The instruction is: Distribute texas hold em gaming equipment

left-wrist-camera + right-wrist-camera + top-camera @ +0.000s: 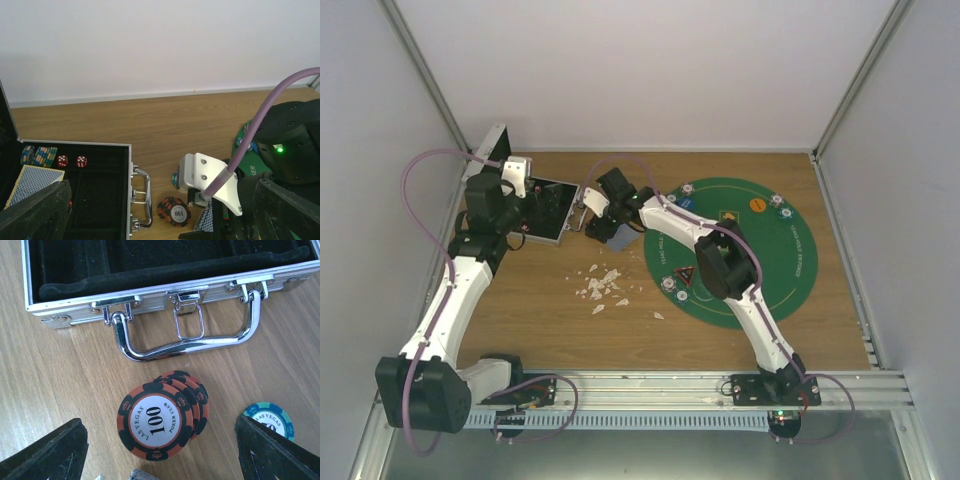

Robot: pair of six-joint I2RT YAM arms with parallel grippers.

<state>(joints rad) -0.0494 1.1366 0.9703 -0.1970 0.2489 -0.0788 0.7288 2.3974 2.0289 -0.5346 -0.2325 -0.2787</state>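
1. Upper left of the top view: left gripper (532, 205) over the open metal case (555, 215), jaws wide apart, gripping nothing.
2. Inside the case, lower left of the left wrist view: striped chips (39, 156), two red dice (62, 160), a deck of patterned-back cards (37, 182).
3. Below the case handle (190, 342) in the right wrist view: right gripper (159, 430), jaws spread either side of a stack of orange-black chips (160, 422) (top one marked 100), touching neither side.
4. Lower right of that view: a blue chip (267, 419) flat on the table (50, 380).
5. Right of the top view: green felt mat (770, 270) carrying small chips (687, 188), an orange button (757, 204) and a triangular token (687, 277).
6. Centre of the top view: white scraps (602, 285) loose on the table.
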